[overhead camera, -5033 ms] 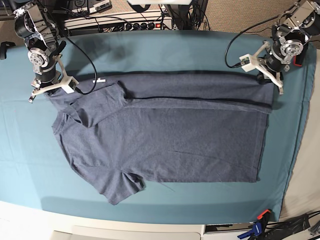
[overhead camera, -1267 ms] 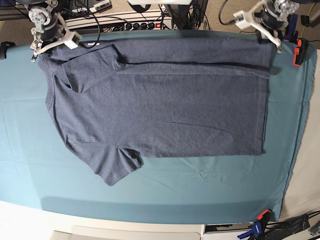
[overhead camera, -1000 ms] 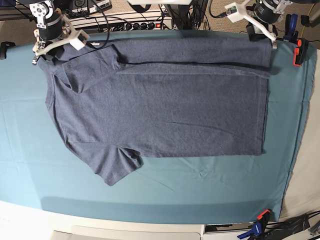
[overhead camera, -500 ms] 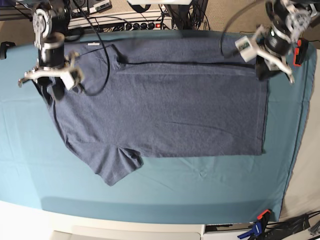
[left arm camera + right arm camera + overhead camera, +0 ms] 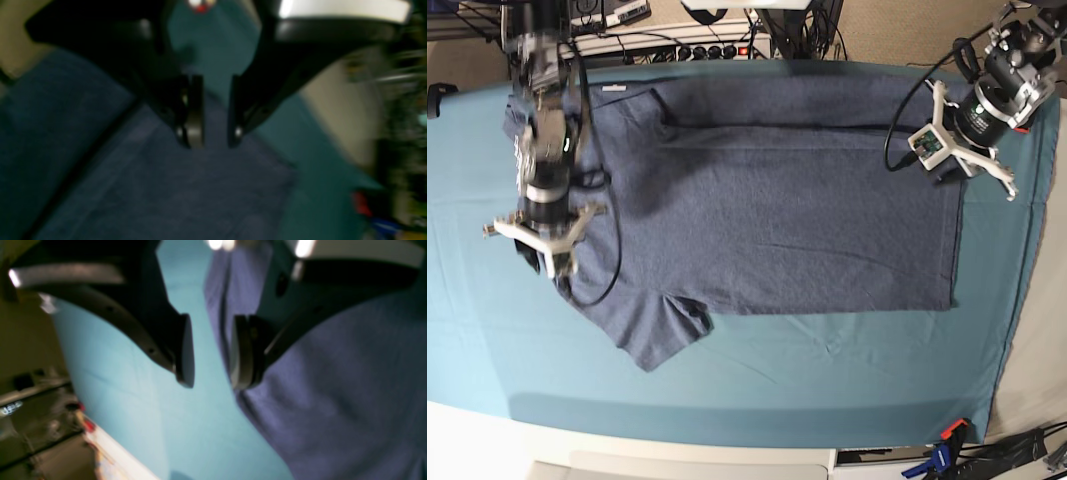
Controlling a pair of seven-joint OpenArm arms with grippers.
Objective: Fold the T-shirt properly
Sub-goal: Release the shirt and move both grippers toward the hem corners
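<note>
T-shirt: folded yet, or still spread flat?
Mostly spread. The T-shirt lies flat on the teal cloth, with only a narrow strip folded over along its far edge.

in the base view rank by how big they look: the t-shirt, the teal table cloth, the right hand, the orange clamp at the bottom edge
1. teal table cloth
2. T-shirt
3. right hand
4. orange clamp

The hand sits nearer the camera, so it may look larger than it is.

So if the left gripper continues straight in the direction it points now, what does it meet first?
Most likely the dark blue-grey cotton T-shirt: the open left gripper points down at the fabric near its edge, with the teal table cloth just beside. The blur leaves the gap unclear.
</note>
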